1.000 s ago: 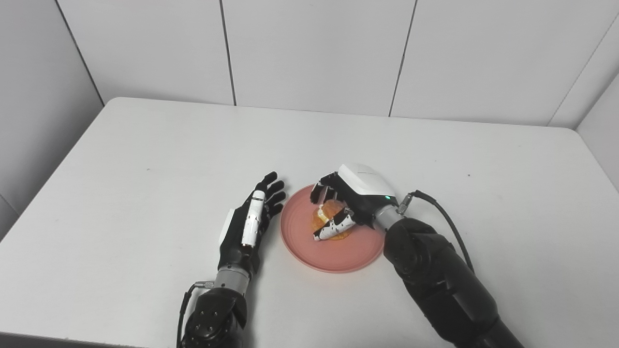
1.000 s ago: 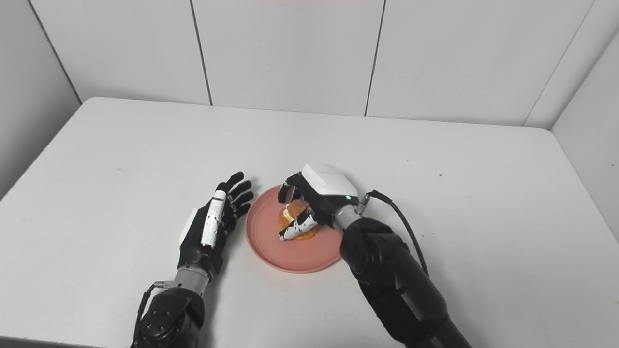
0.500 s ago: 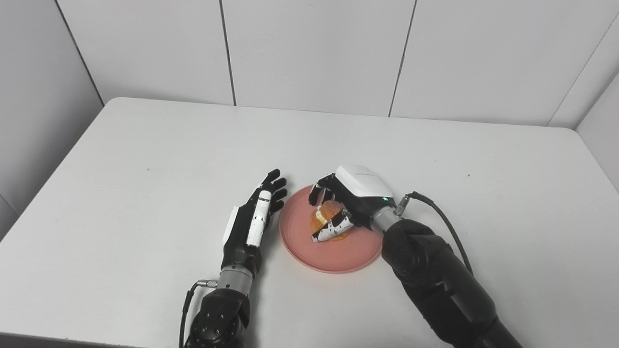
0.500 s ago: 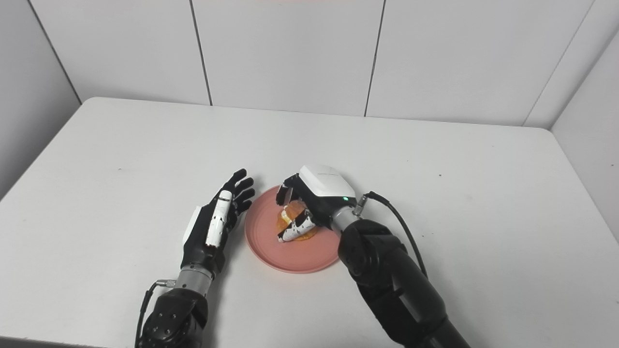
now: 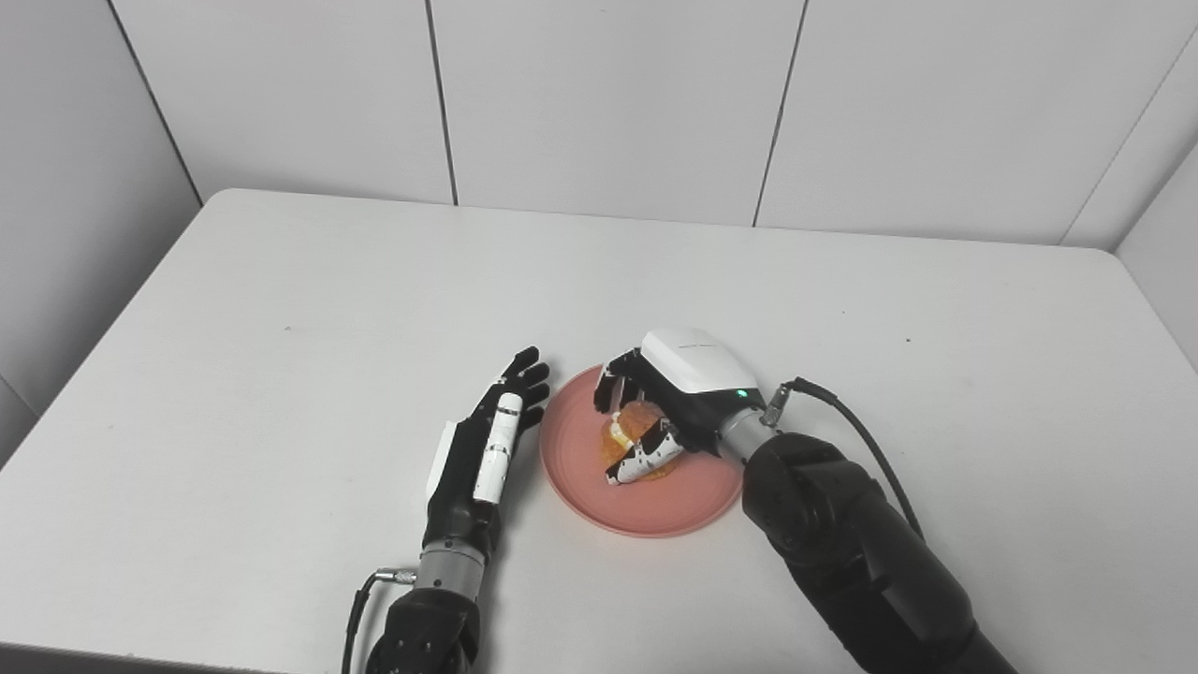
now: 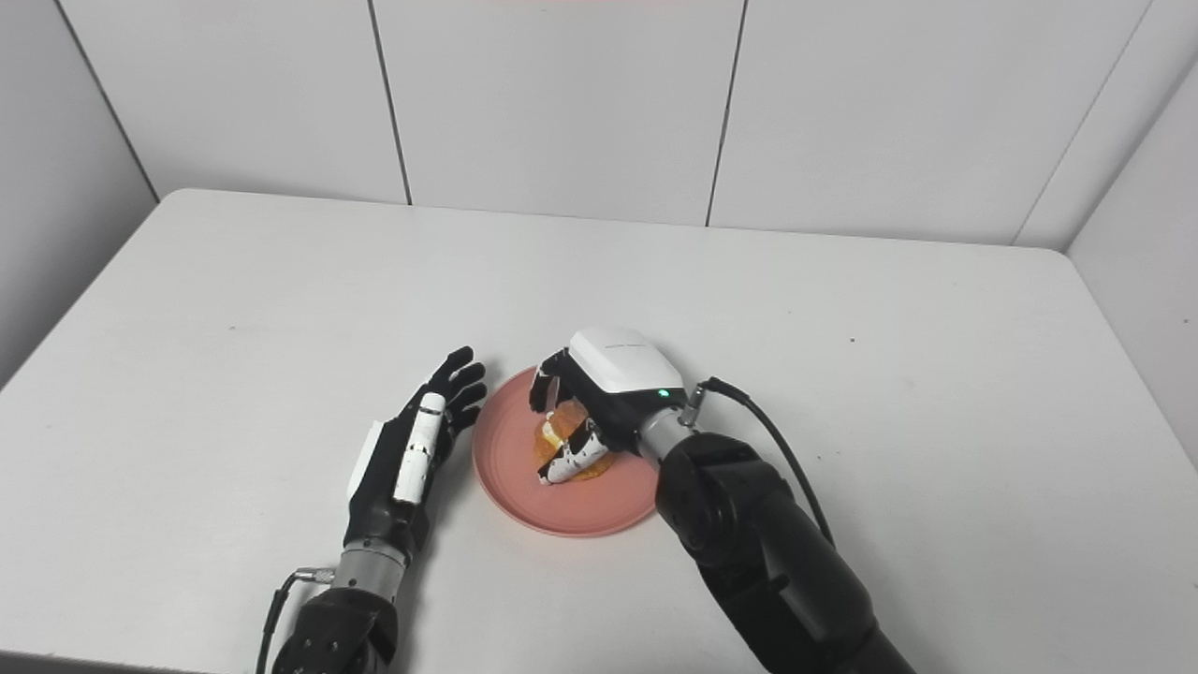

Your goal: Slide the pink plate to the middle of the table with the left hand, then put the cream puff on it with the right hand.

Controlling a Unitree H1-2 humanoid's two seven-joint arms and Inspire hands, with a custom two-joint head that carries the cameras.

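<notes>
Right hand (image 5: 676, 398), reaching in from the lower right on a bent black arm, was seen curled over the cream puff (image 5: 635, 440). Its white back plate faced up and carried a small green light. We observed its dark fingers (image 5: 613, 382) arched down on the far side of the puff and its black-and-white thumb (image 5: 646, 461) pressed along the near side, so the hand was closed around the pastry. The puff, golden with a pale filling line, sat on or just above the middle of the pink plate (image 5: 580, 468); we could not tell whether it rested fully on the plate. A black cable looped from the wrist toward the right.

We saw the left hand (image 6: 407, 445) lying just beside the plate's left rim, palm turned toward the plate, fingers straight and spread a little, holding nothing. Its fingertips pointed away from the robot, close to the rim; contact could not be judged. Its forearm ran straight back to the bottom edge.

We located the plate near the middle of the white worktop (image 5: 281, 309), slightly toward the near edge. No readable writing or brand mark appeared on either hand, the plate or the worktop.
</notes>
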